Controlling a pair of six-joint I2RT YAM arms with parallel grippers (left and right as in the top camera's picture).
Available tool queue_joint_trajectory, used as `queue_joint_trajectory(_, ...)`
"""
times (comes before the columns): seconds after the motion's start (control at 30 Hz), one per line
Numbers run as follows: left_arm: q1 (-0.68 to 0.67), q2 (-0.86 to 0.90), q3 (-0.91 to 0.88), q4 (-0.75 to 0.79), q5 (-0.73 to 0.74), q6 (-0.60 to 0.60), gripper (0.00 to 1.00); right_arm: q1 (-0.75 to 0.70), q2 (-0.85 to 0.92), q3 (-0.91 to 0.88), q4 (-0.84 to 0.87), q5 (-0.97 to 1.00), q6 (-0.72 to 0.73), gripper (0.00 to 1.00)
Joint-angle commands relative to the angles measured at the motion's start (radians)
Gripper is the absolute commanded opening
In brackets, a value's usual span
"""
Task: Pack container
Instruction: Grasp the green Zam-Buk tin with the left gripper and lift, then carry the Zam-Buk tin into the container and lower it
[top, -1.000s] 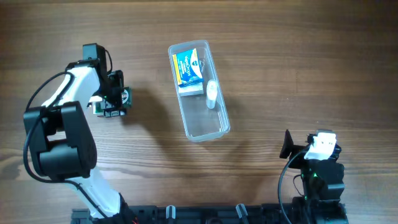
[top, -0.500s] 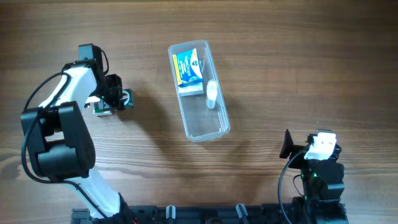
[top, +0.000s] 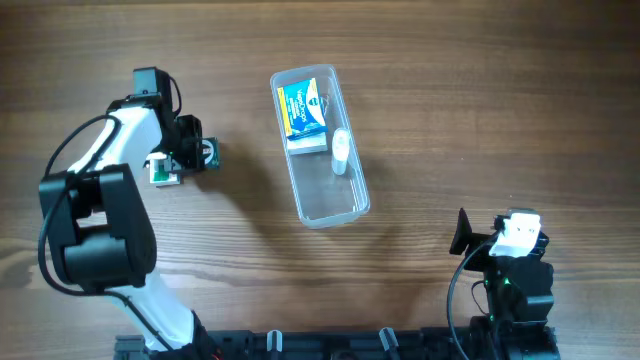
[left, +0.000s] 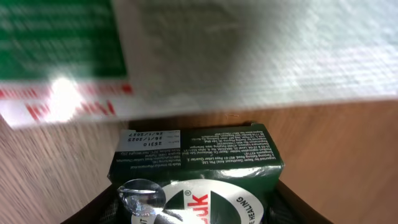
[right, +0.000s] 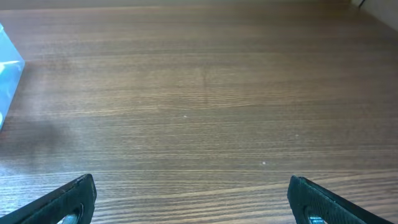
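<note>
Container (top: 320, 146): clear tub at mid-surface, long axis running far-left to near-right. Its far end holds a blue and yellow packet (top: 303, 111); a small white item (top: 340, 152) lies just near-right of the packet. The near end of the tub is bare.

Left gripper (top: 200, 155): well left of the container, low over the surface (top: 480, 80). Jaws clamped on a dark green box (left: 196, 160) with white print and a round white label. The box fills the gap between the two dark fingers in the wrist view.

A white and green box (top: 163, 172) with red lettering sits on the surface just beside the gripper, on its near-left side. In the wrist view it is blurred.

Right gripper (right: 193, 198): parked at the near right, well apart from the container. Jaws spread wide, nothing between them but bare wood.
</note>
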Motion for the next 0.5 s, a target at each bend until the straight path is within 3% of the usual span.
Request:
queue_joint_trajectory(0.0,-0.029,-0.093,-0.003,0.01,-0.032,0.002,0.51,-0.004,-0.006,-0.005,0.003,-0.009,0.013,1.0)
queue_joint_trajectory(0.47,-0.214,-0.348,0.043,0.013,-0.109,0.002,0.52,-0.004,-0.006,-0.005,0.003,-0.009,0.013,1.0)
